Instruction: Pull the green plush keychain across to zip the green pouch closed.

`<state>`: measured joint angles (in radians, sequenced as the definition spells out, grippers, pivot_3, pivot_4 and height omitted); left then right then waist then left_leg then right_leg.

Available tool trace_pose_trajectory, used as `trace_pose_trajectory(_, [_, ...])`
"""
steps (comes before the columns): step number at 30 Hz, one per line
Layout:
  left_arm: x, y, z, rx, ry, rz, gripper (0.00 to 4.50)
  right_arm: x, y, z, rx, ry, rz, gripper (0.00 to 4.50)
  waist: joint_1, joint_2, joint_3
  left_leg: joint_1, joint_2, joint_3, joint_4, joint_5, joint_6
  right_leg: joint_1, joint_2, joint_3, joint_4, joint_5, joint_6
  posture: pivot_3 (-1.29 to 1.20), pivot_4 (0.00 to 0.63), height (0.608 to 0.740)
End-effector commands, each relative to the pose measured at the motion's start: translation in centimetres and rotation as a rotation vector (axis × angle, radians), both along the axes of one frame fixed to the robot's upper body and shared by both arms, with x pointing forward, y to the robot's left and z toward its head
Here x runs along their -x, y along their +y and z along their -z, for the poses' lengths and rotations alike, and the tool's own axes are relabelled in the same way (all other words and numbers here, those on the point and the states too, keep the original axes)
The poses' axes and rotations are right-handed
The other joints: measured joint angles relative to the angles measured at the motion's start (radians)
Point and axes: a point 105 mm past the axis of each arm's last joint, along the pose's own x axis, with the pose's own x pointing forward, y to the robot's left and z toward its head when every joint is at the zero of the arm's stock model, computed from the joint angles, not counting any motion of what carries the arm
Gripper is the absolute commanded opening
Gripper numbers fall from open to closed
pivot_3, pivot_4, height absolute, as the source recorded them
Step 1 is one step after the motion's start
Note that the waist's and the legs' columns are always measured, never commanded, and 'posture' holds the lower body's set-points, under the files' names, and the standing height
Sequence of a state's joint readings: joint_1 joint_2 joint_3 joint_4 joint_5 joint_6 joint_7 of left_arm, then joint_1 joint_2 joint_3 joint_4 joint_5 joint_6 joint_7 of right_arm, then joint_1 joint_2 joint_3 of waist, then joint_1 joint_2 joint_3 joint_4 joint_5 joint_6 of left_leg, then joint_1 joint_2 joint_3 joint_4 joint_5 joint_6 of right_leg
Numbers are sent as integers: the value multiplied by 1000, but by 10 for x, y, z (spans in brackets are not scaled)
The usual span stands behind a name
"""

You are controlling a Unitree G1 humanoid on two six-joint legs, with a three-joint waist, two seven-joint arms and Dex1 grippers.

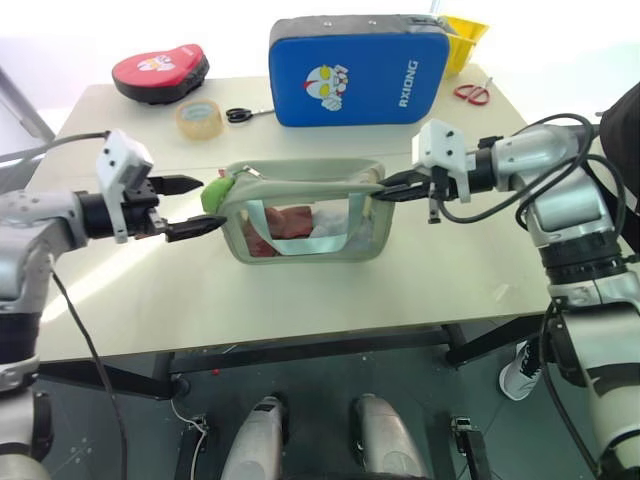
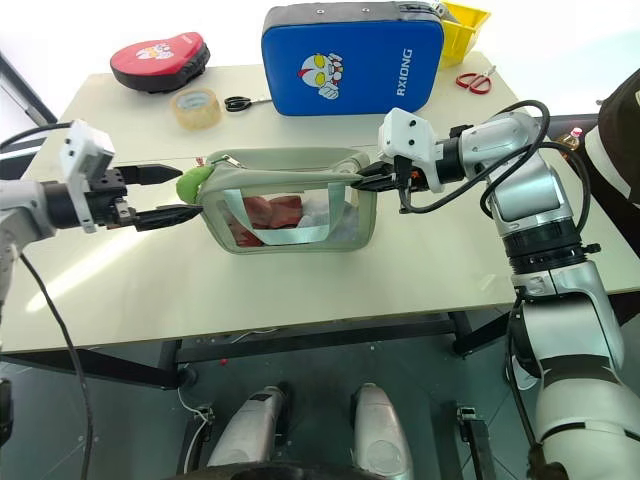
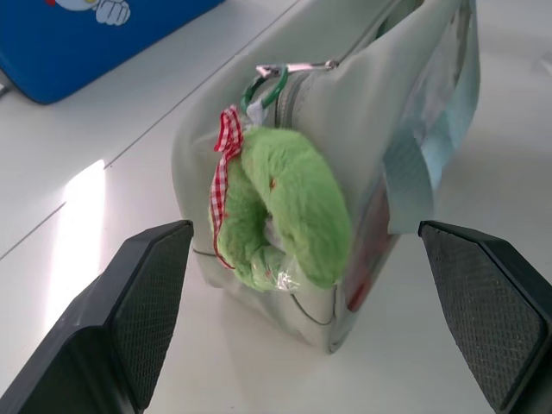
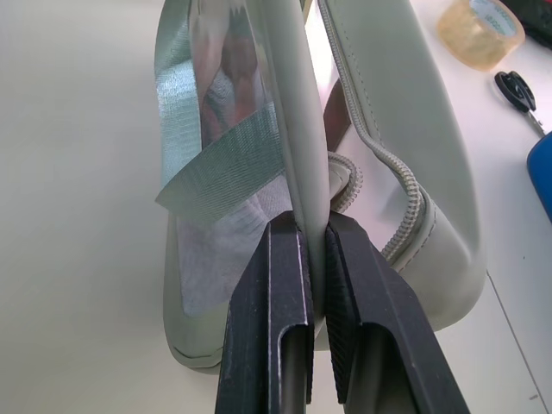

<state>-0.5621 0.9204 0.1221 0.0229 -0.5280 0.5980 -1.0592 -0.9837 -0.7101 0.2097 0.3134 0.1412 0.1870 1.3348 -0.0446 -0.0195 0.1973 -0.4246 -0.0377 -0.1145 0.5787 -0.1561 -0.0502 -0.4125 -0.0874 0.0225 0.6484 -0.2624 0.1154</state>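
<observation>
The green pouch stands in the middle of the table with its top zipper open and red and white items showing through its clear side window. The green plush keychain hangs at the pouch's left end, clipped by a small carabiner; it has a red checked ribbon. My left gripper is open, and its fingers flank the keychain without touching it. My right gripper is shut on the pouch's top edge at its right end.
At the back of the table stands a blue padded case, with a tape roll, black scissors and a red pad to its left. Red scissors and a yellow bin are at the back right.
</observation>
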Motion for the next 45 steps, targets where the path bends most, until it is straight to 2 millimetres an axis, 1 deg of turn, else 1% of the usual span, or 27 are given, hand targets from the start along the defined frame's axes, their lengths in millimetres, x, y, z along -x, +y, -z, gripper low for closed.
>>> trace_pose_trajectory(1, [-10, 0, -6, -24, -55, -18, 3942, 3, 3, -14, -30, -59, -17, 0, 0, 0, 0, 0, 0, 0, 0, 0, 0, 0, 0, 0, 0, 0, 0, 0, 150, 740])
trace_pose_trajectory(2, [-11, -1, -3, -33, -53, -12, 3661, 3, 3, -14, -30, -60, -17, 0, -1, 0, 0, 0, 0, 0, 0, 0, 0, 0, 0, 0, 0, 0, 0, 0, 150, 740])
trace_pose_trajectory(4, [-13, -2, -3, -14, -61, -8, 2667, 3, 4, -14, -32, -62, -18, 0, -2, 0, 0, 0, 0, 0, 0, 0, 0, 0, 0, 0, 0, 0, 0, 0, 150, 740])
trace_pose_trajectory(5, [-14, -3, -5, 2, -66, -9, 2060, 3, 4, -14, -32, -63, -18, 0, -1, 0, 0, 0, 0, 0, 0, 0, 0, 0, 0, 0, 0, 0, 0, 0, 150, 740])
trace_pose_trajectory(7, [-14, -4, -12, 16, -78, -7, 1100, 4, 4, -14, -31, -64, -19, 0, 0, 0, 0, 0, 0, 0, 0, 0, 0, 0, 0, 0, 0, 0, 0, 0, 150, 740])
trace_pose_trajectory(8, [-14, -3, -15, 19, -83, -5, 478, 4, 4, -14, -31, -63, -19, 0, 0, 0, 0, 0, 0, 0, 0, 0, 0, 0, 0, 0, 0, 0, 0, 0, 150, 740])
trace_pose_trajectory(9, [-13, -3, -18, 22, -85, -4, 13, 5, 3, -13, -30, -63, -19, 0, 0, 0, 0, 0, 0, 0, 0, 0, 0, 0, 0, 0, 0, 0, 0, 0, 150, 740])
trace_pose_trajectory(11, [-11, -3, -25, 23, -87, 5, 13, 5, 3, -13, -29, -62, -16, 0, 0, 0, 0, 0, 0, 0, 0, 0, 0, 0, 0, 0, 0, 0, 0, 0, 150, 740])
trace_pose_trajectory(16, [0, -4, -31, -14, -63, 84, 13, 4, 2, -11, -28, -64, -11, 0, -3, 0, 0, 0, 0, 0, 0, 0, 0, 0, 0, 0, 1, 0, 0, 0, 150, 740])
trace_pose_trajectory(19, [2, -5, -40, -3, -67, 99, 13, 4, 3, -12, -27, -73, -9, 0, -1, 0, 0, 0, 0, 0, 0, 0, 0, 0, 0, 0, 0, 0, 0, 0, 150, 740])
trace_pose_trajectory(20, [0, -4, -41, -9, -71, 96, 13, 3, 3, -13, -28, -76, -9, 0, 0, 0, 0, 0, 0, 0, 0, 0, 0, 0, 0, 0, 0, 0, 0, 0, 150, 740])
trace_pose_trajectory(24, [-2, -2, -32, -29, -64, 90, 13, 2, 3, -13, -29, -83, -7, 0, -1, 0, 0, 0, 0, 0, 0, 0, 0, 0, 0, 0, 0, 0, 0, 0, 150, 740])
trace_pose_trajectory(25, [-2, -1, -30, -30, -61, 91, 754, 2, 3, -13, -29, -85, -5, 0, -1, 0, 0, -1, 0, 0, 0, 0, 0, 0, 0, 0, 0, 0, 0, 0, 150, 740])
trace_pose_trajectory(26, [-2, -1, -28, -31, -58, 92, 1086, 2, 3, -13, -28, -85, -4, 0, 0, 0, 0, 0, 0, 0, 0, 0, 0, 0, 0, 0, 0, 0, 0, 0, 150, 740])
trace_pose_trajectory(30, [-2, 0, -25, -47, -53, 76, 3061, 2, 1, -13, -24, -87, -2, 0, 0, 0, 0, 0, 0, 0, 0, 0, 0, 0, 0, 0, 0, 0, 0, 0, 150, 740])
trace_pose_trajectory(37, [-4, 2, -26, -53, -61, 60, 3061, 2, 3, -14, -22, -89, -5, 0, 0, 0, 0, -1, 0, 0, 1, 0, 0, 0, 0, 0, 0, 0, 0, 0, 150, 740])
trace_pose_trajectory(39, [-5, 5, -26, -54, -65, 45, 2543, 2, 3, -14, -22, -90, -5, 0, 0, 0, 0, -1, 0, 0, 1, 0, 0, 0, 0, 0, 0, 0, 0, 0, 150, 740])
trace_pose_trajectory(40, [-6, 6, -27, -52, -69, 38, 2158, 1, 3, -14, -21, -90, -5, 0, 0, 0, 0, -1, 0, 0, 1, 0, 0, 0, 0, 0, 0, 0, 0, 0, 150, 740])
trace_pose_trajectory(41, [-6, 7, -28, -52, -72, 33, 1711, 1, 3, -14, -21, -90, -5, 0, 0, 0, 0, -1, 0, 0, 1, 0, 0, 0, 0, 0, 0, 0, 0, 0, 150, 740])
trace_pose_trajectory(42, [-6, 8, -29, -51, -74, 31, 1133, 1, 3, -14, -22, -89, -5, 0, 1, 0, 0, -1, 0, 0, 1, 0, 0, 0, 0, 0, 0, 0, 0, 0, 150, 740])
trace_pose_trajectory(44, [-6, 9, -33, -51, -81, 25, 163, 1, 3, -15, -22, -89, -4, 0, 1, 0, 0, -1, 0, 0, 1, 0, 0, 0, 0, 0, 0, 0, 0, 0, 150, 740])
trace_pose_trajectory(45, [-6, 10, -34, -50, -84, 24, 75, 1, 3, -15, -22, -89, -4, 0, 1, 0, 0, -1, 0, 0, 1, 0, 0, 0, 0, 0, 0, 0, 0, 0, 150, 740])
